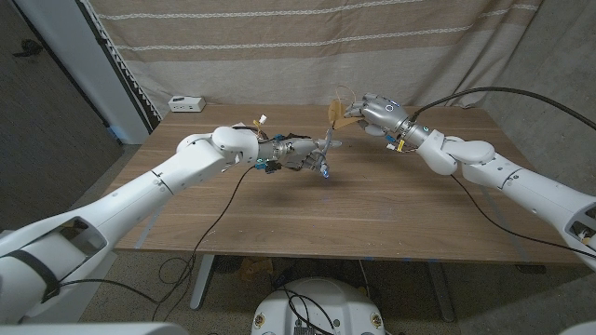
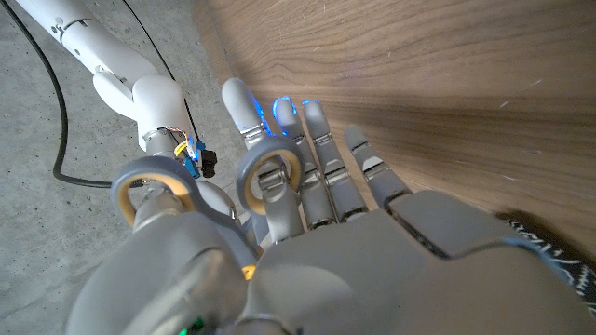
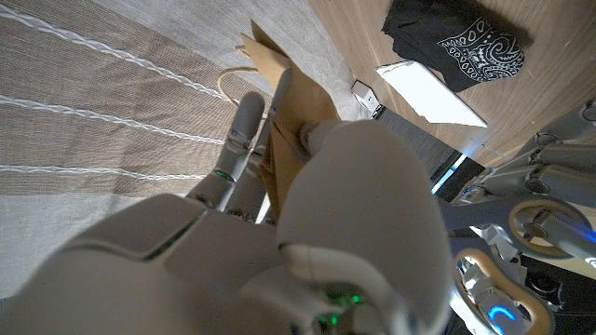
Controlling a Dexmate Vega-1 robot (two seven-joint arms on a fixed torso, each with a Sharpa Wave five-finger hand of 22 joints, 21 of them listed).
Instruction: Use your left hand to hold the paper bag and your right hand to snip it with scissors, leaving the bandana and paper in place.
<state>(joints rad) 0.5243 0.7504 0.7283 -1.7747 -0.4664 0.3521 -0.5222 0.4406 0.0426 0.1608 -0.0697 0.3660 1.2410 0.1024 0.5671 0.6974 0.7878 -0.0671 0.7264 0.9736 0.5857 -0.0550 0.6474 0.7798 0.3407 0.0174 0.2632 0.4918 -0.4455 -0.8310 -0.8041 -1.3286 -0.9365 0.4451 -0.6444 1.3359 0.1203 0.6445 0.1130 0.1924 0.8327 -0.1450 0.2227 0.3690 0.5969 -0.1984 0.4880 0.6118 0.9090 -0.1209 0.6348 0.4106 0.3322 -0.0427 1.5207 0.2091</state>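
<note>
1. Role mismatch versus the task: the left hand (image 1: pixel 312 154) has the scissors (image 2: pixel 147 170), with fingers threaded through both handle rings. The right hand (image 1: pixel 377 112) has the paper bag (image 3: pixel 279 102).
2. Right hand is clamped on the bag, and in the right wrist view the brown paper is pinched between thumb and fingers. Bag is lifted off the table (image 1: pixel 372 214), upper middle of the head frame, just left of the right hand.
3. Left hand is closed on the scissors, centre of the head frame, above the tabletop. Can't tell whether the blades are apart or together.
4. Bandana (image 3: pixel 456 37), black with a white pattern, and the white paper (image 3: pixel 428 88) sit at the upper right of the right wrist frame. They lie on the table just beside each other, and I can't tell if they touch.
5. Handling, my read:
   - The bag is light, thin and floppy, and it creases easily. It will fold away from the blades unless held taut.
   - The cord handle (image 3: pixel 228 84) is too slack to hold it by.
   - Best hold is on the flat body near the top edge, leaving a free margin sticking out for the cut.
6. Scissors are rigid and the rings give a positive hold, so slip risk looks low.
7. Risk: the scissor hand hangs near the bandana and paper, so any sweep along the table could drag them.
</note>
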